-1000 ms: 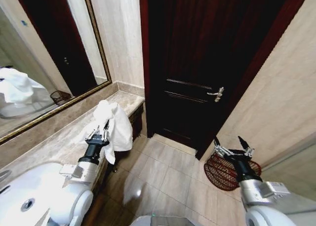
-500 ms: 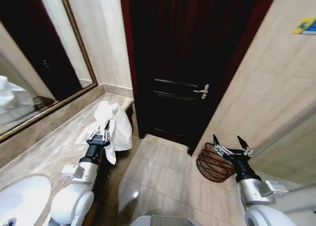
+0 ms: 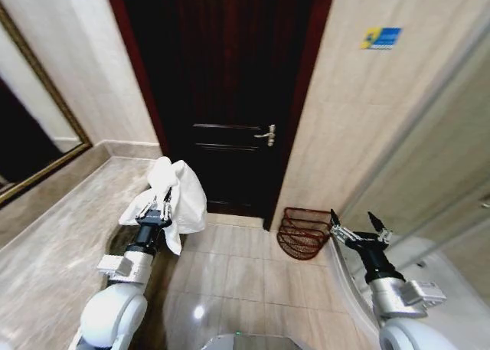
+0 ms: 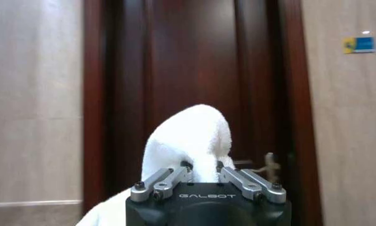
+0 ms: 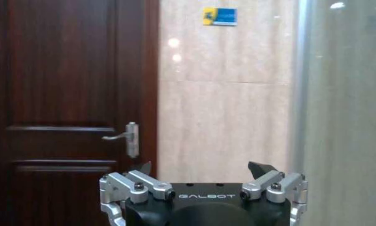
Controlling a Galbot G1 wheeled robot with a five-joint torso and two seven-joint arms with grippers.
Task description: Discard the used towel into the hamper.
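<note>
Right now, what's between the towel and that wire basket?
In the head view, only bare tiled floor and the dark door's foot separate the towel in the left claw from the hamper.

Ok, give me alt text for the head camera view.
The left gripper holds a white towel up before a dark wooden door. The open right gripper is raised beside the hamper, which stands on the tiled floor.

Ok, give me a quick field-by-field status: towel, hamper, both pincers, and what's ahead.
towel: white towel clamped in the left pincer, draped over it, held in the air
hamper: hamper on the tiled floor, against the wall right of the door
right pincer: right pincer open, empty, just right of the hamper
towel in hamper: not yet
ahead: shut dark door
</note>
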